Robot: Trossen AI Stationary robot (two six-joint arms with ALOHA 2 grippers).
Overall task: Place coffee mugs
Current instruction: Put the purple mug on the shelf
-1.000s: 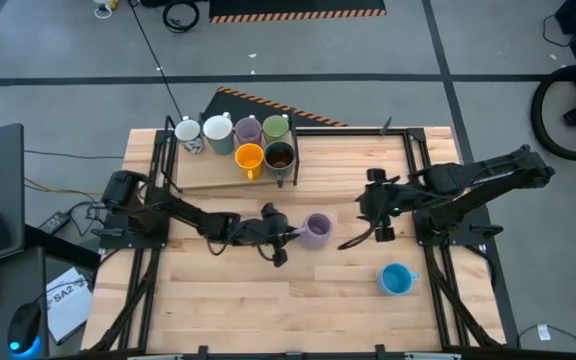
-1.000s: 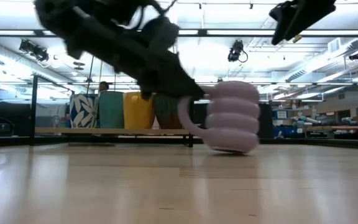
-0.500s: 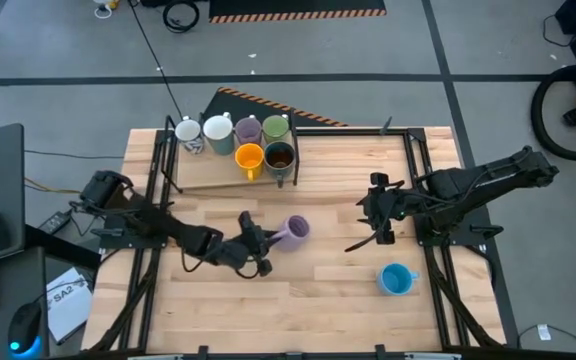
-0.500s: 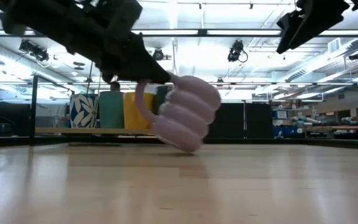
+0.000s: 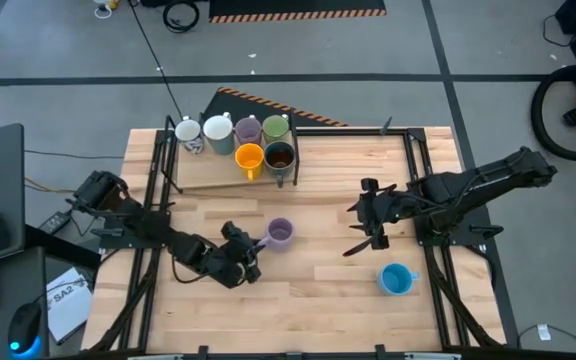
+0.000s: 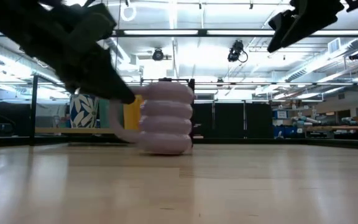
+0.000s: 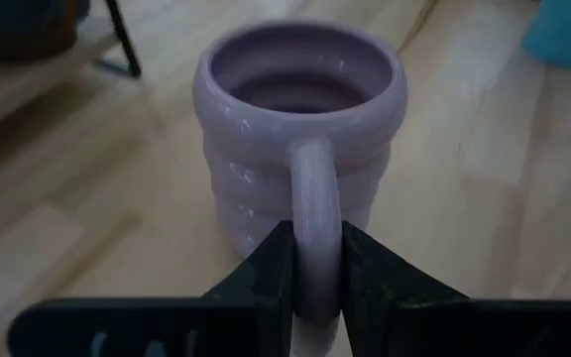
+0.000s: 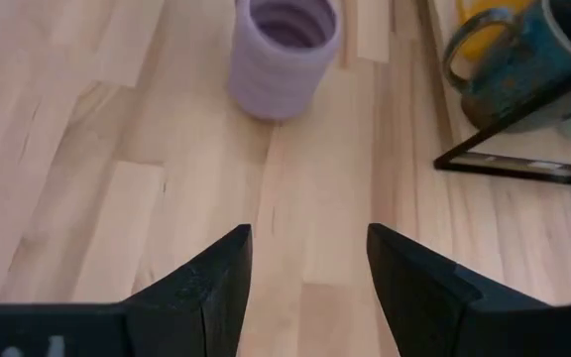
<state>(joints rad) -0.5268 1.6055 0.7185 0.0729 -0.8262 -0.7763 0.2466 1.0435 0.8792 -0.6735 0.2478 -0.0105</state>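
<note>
Wooden planks make up your table (image 5: 308, 290), and from the high view you have the left gripper (image 5: 253, 247) near its middle, fingers closed on the handle of a ribbed lilac mug (image 5: 280, 233) that stands upright on the boards. Behind it, on a raised board (image 5: 203, 172) at the far edge, six mugs are grouped close together: a patterned white mug (image 5: 189, 134), a pale teal mug (image 5: 217, 131), a second lilac mug (image 5: 248, 129), a green mug (image 5: 275, 127), an orange mug (image 5: 249, 158) and a dark teal mug (image 5: 280, 157). Your right gripper (image 5: 360, 234) hangs over the right half of the table, well apart from the held mug, and a blue mug (image 5: 396, 279) sits alone nearer the front right.

Down at the low view, the lilac mug (image 6: 165, 116) rests flat on the table with the left arm's dark gripper (image 6: 122, 99) at its handle side; the right arm (image 6: 303, 22) shows high above.

Your left wrist view has both fingers (image 7: 271, 276) pinching the mug's handle (image 7: 313, 218), mug mouth up.

Your right wrist view shows that gripper (image 8: 308, 260) with its two fingers spread wide and nothing between them, the lilac mug (image 8: 284, 55) ahead on the boards
</note>
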